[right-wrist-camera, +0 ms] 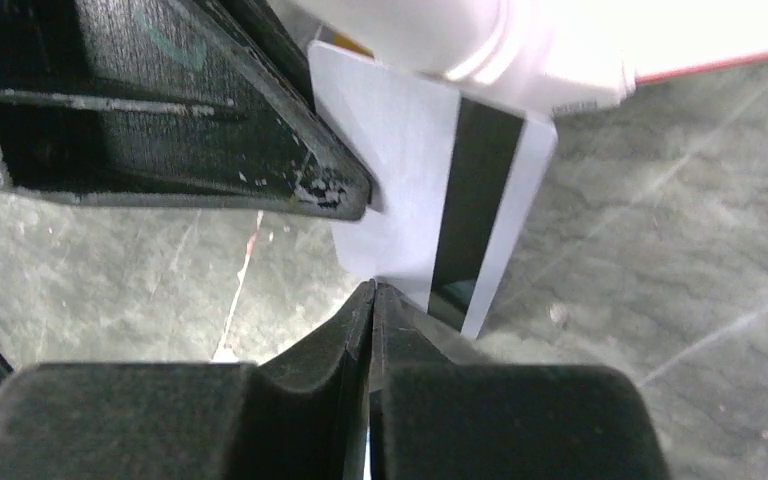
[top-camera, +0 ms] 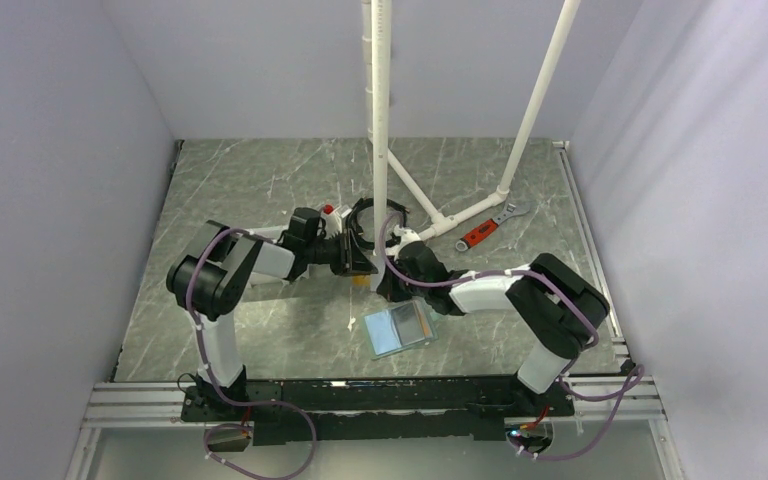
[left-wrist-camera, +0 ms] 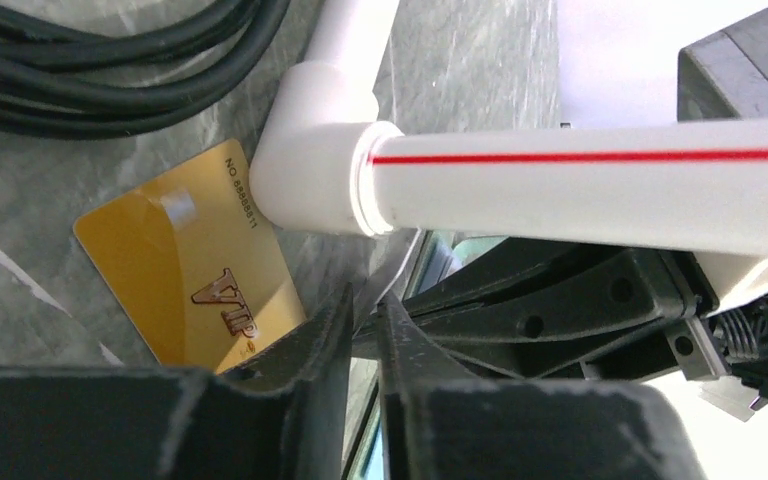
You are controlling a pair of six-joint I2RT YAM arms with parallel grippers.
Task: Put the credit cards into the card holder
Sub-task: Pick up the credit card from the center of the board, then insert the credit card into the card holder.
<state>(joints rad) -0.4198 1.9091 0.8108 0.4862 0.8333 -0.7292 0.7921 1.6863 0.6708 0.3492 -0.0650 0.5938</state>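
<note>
Card holder (top-camera: pixel 400 328) lies open on table (top-camera: pixel 260 330), blue inside up. My left gripper (left-wrist-camera: pixel 365 325) and right gripper (right-wrist-camera: pixel 372 295) both pinch one white card (right-wrist-camera: pixel 410 170).

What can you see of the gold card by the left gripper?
The gold card is a thin, glossy, plastic-looking rectangle with rounded corners, face showing: dark VIP lettering and a number along one long edge. It sits askew over the marbled table. A white pipe elbow hides part of one edge; another disappears behind the left gripper's finger. Whether it is pinched or lying flat, I cannot tell.
</note>
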